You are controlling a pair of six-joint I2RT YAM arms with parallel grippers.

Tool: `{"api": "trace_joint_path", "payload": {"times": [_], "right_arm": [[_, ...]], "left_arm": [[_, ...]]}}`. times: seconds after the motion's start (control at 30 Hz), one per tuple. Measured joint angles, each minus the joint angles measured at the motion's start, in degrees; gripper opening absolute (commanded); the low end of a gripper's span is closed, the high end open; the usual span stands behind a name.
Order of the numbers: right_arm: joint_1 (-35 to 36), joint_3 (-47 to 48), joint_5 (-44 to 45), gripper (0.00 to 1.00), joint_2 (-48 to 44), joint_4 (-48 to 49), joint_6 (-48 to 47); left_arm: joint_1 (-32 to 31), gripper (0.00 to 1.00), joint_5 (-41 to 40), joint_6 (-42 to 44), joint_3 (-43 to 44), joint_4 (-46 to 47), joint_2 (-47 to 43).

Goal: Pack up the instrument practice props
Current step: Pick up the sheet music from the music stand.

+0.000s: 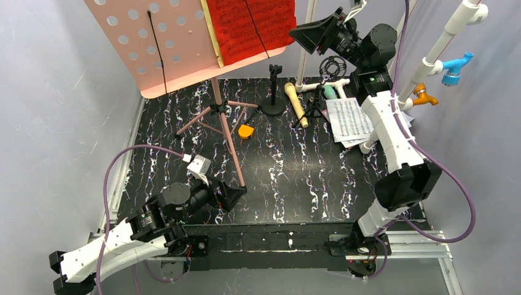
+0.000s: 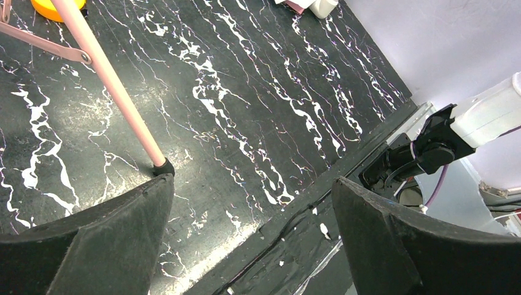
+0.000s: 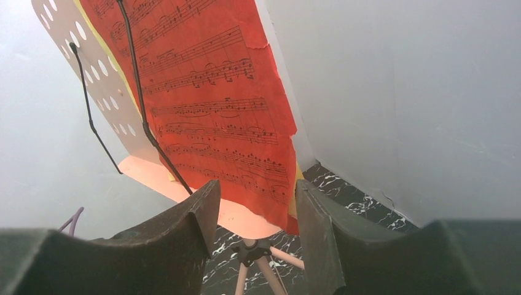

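Observation:
The pink perforated music board (image 1: pixel 160 43) stands on pink tripod legs (image 1: pixel 224 123) at the back left. A red music sheet (image 1: pixel 252 27) lies on it with a yellow sheet edge behind. My right gripper (image 1: pixel 296 34) is raised at the red sheet's right edge. In the right wrist view it is open (image 3: pixel 258 209), its jaws either side of the red sheet's (image 3: pixel 215 104) lower right corner. My left gripper (image 1: pixel 238 194) is open and empty (image 2: pixel 252 203) beside the front tripod foot (image 2: pixel 163 167). The beige microphone (image 1: pixel 296 104), teal microphone (image 1: pixel 330 92) and white sheets (image 1: pixel 349 120) lie at the back right.
A black microphone stand (image 1: pixel 273 92) stands at the back middle, a small black tripod (image 1: pixel 313 110) beside it. An orange object (image 1: pixel 246 131) lies by the tripod legs. The white pipe frame (image 1: pixel 430 55) with blue and orange fittings rises at the right, close to my right arm.

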Motion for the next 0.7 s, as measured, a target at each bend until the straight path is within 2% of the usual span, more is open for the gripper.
{"api": "trace_joint_path", "payload": {"times": [0.2, 0.3, 0.53, 0.7], "right_arm": [[0.59, 0.5, 0.15, 0.51, 1.31, 0.0, -0.35], [0.83, 0.57, 0.15, 0.4, 1.97, 0.0, -0.83], [1.03, 1.11, 0.09, 0.01, 2.29, -0.04, -1.75], [1.03, 2.49, -0.42, 0.01, 2.27, -0.61, -4.28]], "left_arm": [[0.0, 1.0, -0.02, -0.02, 0.0, 0.0, 0.0], [0.0, 1.0, -0.02, -0.02, 0.0, -0.02, 0.0], [0.0, 1.0, -0.02, -0.04, 0.0, -0.02, -0.04], [0.0, 1.0, -0.02, -0.04, 0.0, -0.04, -0.07]]}}
